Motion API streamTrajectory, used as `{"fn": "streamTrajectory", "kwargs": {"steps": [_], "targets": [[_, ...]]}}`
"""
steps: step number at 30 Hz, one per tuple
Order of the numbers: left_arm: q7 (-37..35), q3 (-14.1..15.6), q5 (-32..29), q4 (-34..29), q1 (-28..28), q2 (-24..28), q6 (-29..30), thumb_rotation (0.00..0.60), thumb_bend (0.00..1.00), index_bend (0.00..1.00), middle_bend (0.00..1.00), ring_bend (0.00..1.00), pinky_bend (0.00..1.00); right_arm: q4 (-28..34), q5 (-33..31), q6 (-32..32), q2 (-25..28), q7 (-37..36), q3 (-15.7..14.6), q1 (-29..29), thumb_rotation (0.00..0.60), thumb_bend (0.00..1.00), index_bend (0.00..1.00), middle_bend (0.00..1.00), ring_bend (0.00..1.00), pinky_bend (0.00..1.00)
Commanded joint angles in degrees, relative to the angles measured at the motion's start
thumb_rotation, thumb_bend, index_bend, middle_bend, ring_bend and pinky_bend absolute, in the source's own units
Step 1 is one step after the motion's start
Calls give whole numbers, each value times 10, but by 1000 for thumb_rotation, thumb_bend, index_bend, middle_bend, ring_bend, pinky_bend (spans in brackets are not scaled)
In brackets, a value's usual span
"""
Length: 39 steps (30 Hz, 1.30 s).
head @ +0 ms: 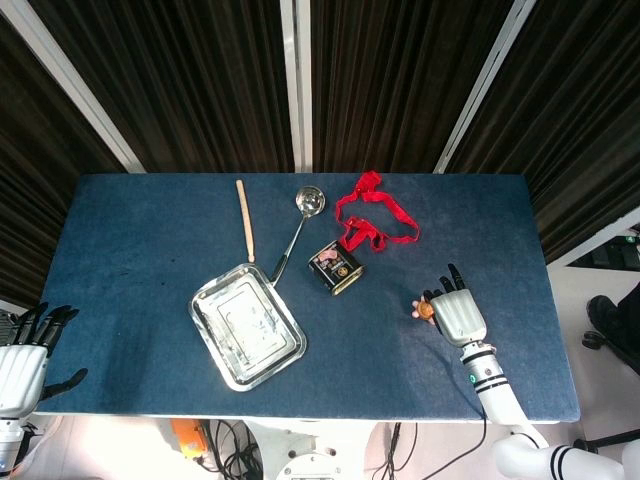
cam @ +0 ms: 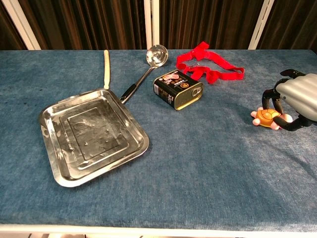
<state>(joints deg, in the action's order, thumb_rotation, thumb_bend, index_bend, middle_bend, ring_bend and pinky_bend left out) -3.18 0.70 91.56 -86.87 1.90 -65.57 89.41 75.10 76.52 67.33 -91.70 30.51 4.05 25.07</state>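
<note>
Both hands, right hand (head: 457, 315) and left hand (head: 22, 362), have silver-grey shells and black fingers (head: 455, 276)

One tray (head: 247, 340), one ladle (head: 298, 229), one wooden stick (head: 243, 219), one tin can (head: 335, 267), one red ribbon (head: 373, 215), one toy turtle (cam: 266, 117).

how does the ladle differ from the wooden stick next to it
The ladle is shiny metal with a round bowl and a dark grip; the wooden stick is pale, plain and straight with no head. The ladle lies slanted, its handle end at the steel tray; the stick lies nearly straight up the table beside it. Both lie flat on the blue cloth, untouched by either hand.
</note>
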Motion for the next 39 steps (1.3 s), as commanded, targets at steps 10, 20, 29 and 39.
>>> {"fn": "streamTrajectory", "kwargs": {"steps": [10, 20, 29, 39], "targets": [[1, 1, -1, 0, 1, -1, -4, 600, 140, 156, 130, 0, 97, 43, -23, -11, 23, 27, 1, -4, 600, 306, 380, 359, 2, 0], [-6, 1, -5, 6, 1, -1, -7, 600, 140, 156, 130, 0, 97, -8, -11, 7, -16, 10, 9, 0, 600, 426, 896, 791, 292, 0], [-4, 0, -3, 2, 1, 1, -4, 600, 140, 156, 131, 0, 97, -40, 19, 26, -22, -22, 0, -6, 600, 292, 781, 722, 263, 0], [16, -2, 4, -21, 7, 6, -6, 600, 140, 156, 130, 0, 97, 32, 67, 128, 50, -118, 1, -55, 600, 43, 0, 0, 0, 0]]}}
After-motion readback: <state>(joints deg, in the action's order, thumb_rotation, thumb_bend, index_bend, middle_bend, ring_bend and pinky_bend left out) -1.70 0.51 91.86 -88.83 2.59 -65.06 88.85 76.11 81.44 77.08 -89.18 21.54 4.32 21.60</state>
